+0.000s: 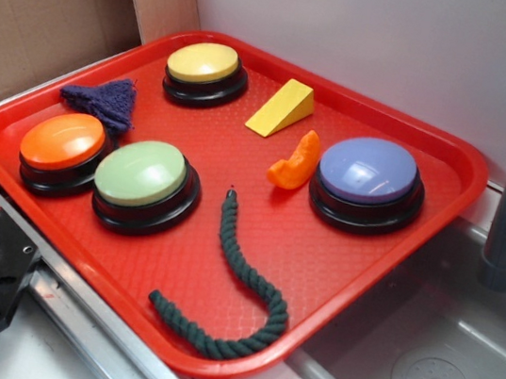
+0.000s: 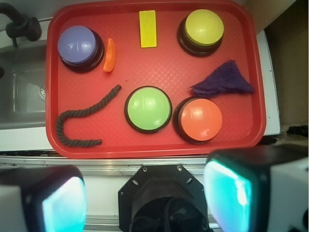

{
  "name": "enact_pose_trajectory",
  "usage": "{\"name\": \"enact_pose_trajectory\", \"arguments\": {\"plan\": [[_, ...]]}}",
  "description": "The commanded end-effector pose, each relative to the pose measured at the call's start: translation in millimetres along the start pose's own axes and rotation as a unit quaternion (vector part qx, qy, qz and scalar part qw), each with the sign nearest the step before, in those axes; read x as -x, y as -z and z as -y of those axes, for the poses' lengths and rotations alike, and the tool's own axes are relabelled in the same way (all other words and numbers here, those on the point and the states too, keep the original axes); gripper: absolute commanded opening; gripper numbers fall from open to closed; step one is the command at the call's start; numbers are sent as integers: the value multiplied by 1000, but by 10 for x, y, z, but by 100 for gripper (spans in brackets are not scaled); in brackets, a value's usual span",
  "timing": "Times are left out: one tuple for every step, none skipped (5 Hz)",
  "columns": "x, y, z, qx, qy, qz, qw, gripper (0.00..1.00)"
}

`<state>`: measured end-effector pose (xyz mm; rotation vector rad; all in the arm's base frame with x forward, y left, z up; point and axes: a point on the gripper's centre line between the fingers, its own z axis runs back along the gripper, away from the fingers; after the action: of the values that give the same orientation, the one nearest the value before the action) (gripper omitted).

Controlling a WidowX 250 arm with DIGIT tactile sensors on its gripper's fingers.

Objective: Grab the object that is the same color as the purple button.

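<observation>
Wrist view — fingers (image 2: pixel 145 198) spread open, purple cloth scrap (image 2: pixel 224 81) well ahead, right.

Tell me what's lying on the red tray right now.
On the red tray: purple button, yellow button, green button, orange button, purple cloth scrap, yellow wedge, orange piece, green rope. Whatever's beneath them is hidden.

- Exterior view: looks down obliquely across the red tray (image 1: pixel 431 145) from one corner, fairly near.
- Wrist view: looks straight down from high above; both share the whole tray (image 2: pixel 251 72).
</observation>
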<state>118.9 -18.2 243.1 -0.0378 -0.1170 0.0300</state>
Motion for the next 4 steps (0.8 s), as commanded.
{"name": "enact_pose_trajectory", "arguments": {"plan": [[0,0,0,0,0,0,1000,100],[-159,172,-121,22,-79,10,997,100],[-343,418,-321,16,-190,31,981,100],[-509,783,-593,-8,-287,58,956,100]]}}
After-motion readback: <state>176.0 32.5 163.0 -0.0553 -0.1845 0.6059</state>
